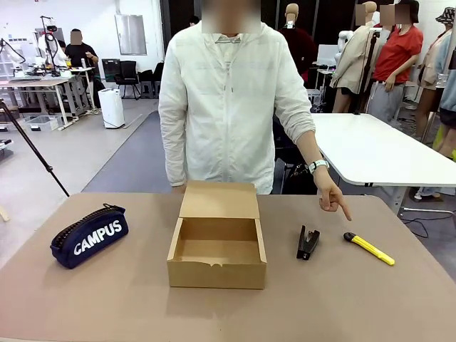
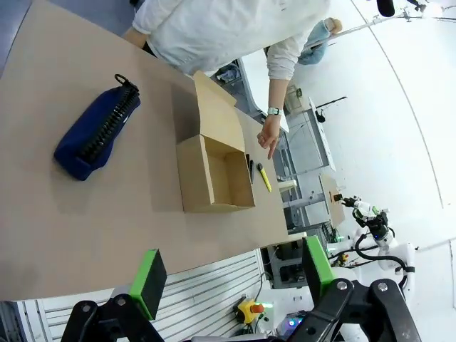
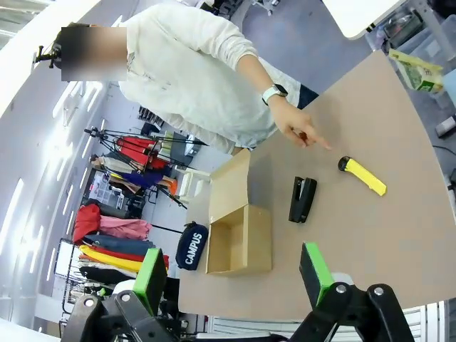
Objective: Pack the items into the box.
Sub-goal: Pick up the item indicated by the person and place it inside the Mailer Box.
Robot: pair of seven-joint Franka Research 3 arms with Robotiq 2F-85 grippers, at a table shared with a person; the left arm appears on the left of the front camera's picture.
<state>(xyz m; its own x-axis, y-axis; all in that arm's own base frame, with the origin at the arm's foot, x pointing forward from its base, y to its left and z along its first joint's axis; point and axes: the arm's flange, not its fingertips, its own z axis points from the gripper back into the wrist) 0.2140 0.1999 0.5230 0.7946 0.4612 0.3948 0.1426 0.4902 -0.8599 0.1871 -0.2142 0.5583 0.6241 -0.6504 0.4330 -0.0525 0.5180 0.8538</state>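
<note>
Left gripper and right gripper hang wide open, empty. Box sits open mid-table; pencil case left, stapler and utility knife right. Risk: slim knife slipping from a shallow pinch.

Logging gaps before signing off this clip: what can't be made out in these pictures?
1. Front view: floor strip nearest the camera inside the brown cardboard box, hidden by its front wall.
2. Front view: contents of the navy zip pencil case lettered CAMPUS, closed.
3. Left wrist view: small black stapler and slim yellow-and-black utility knife, too small for detail; blade state unclear.
</note>
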